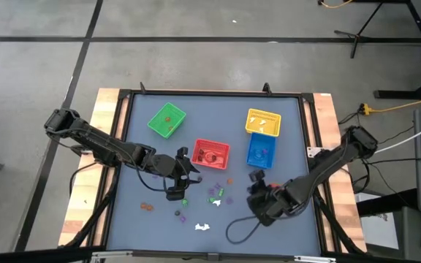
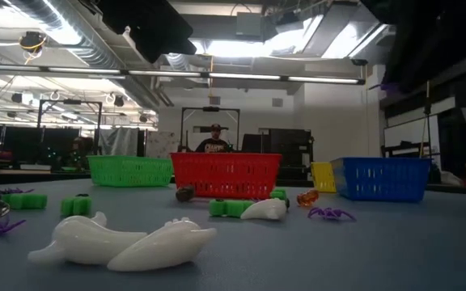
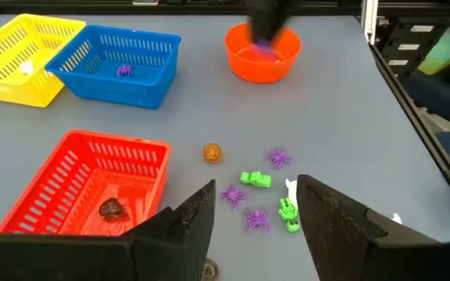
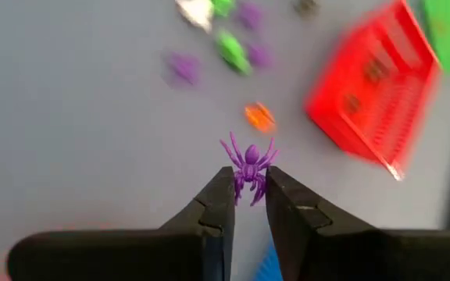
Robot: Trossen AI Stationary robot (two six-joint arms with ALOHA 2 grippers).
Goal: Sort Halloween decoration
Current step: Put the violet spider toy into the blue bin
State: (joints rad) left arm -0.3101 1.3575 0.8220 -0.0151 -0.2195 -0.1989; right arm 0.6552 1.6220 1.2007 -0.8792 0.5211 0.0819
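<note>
While a purple spider (image 4: 249, 168) is pinched by its rear between the nearly closed tips of the right gripper (image 4: 249, 190), its legs are splayed out beyond the fingers, clear of the table; the blue basket (image 1: 260, 152), where another purple spider (image 3: 124, 70) is already seen, lies just beyond this gripper toward the table's far side, so the right arm is judged the nearer for that drop; the left gripper (image 3: 255, 204) is held empty with its fingers well parted, next to the red basket (image 3: 92, 181); loose trinkets (image 3: 258, 199), purple spiders and green pieces, are scattered on the table (image 1: 130, 219) just past its tips.
</note>
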